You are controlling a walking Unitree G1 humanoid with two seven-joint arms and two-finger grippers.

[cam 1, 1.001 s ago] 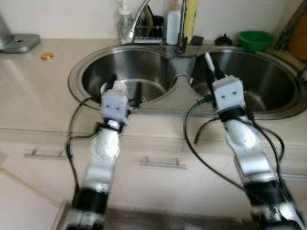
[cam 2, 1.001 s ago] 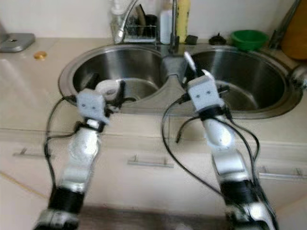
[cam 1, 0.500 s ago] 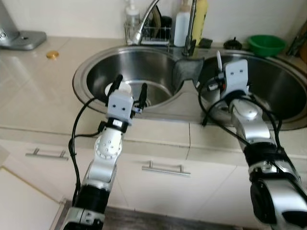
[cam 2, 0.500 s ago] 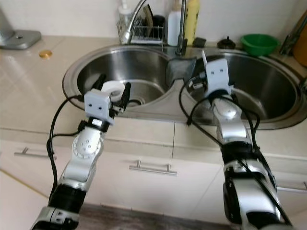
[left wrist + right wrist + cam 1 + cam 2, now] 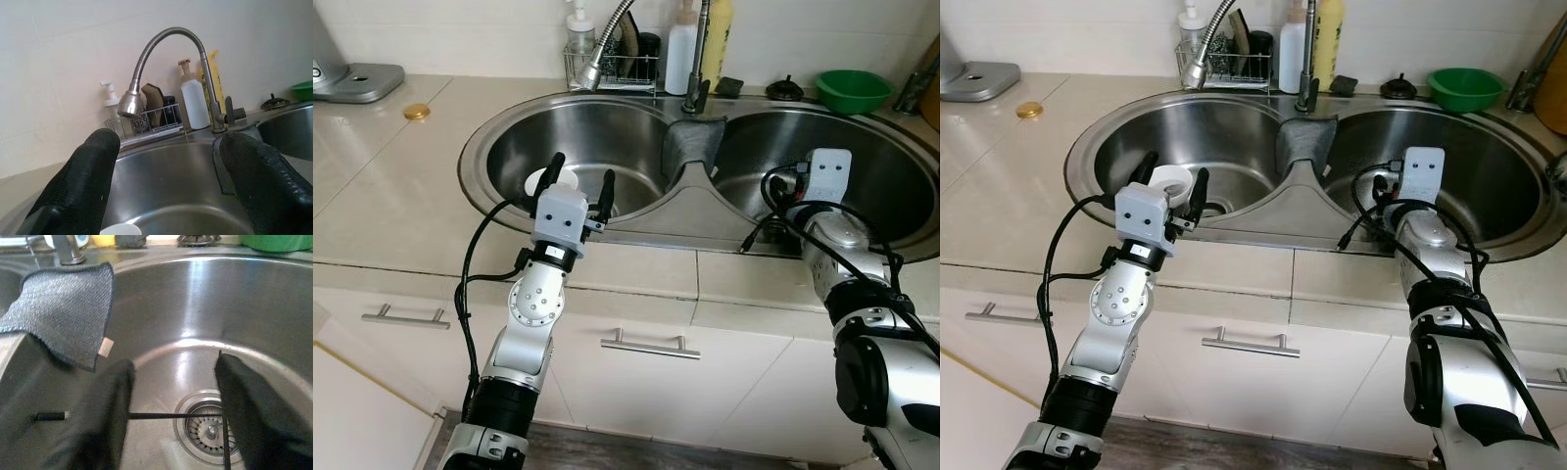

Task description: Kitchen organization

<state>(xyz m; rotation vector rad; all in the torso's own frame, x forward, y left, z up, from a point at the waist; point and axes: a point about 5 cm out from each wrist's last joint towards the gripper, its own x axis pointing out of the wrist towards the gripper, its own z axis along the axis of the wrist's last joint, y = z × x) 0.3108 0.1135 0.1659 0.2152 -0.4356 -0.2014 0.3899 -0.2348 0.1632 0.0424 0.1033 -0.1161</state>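
Observation:
A double steel sink (image 5: pixel 480 137) is set in the beige counter. My left gripper (image 5: pixel 579 178) hovers open over the front of the left basin, straddling a white cup (image 5: pixel 1172 179) that stands on the basin floor, also low between the fingers (image 5: pixel 120 229). My right wrist (image 5: pixel 829 174) dips into the right basin. There my right gripper (image 5: pixel 173 364) is open and holds nothing, just above the drain (image 5: pixel 210 428). Two thin black sticks (image 5: pixel 161 415) lie crossed on the basin floor under it. A grey cloth (image 5: pixel 690 147) drapes over the divider.
A curved faucet (image 5: pixel 607 39) and a wire rack (image 5: pixel 612 64) with bottles stand behind the sink. A green bowl (image 5: pixel 852 90) sits at the back right, a small gold disc (image 5: pixel 415 112) and a grey appliance base (image 5: pixel 357 83) at the back left. Drawer handles (image 5: pixel 651 345) run below.
My right gripper has come down into the right basin, and the light-tipped stick it held upright is out of its fingers. The left gripper has stayed over the cup. The camera has shifted.

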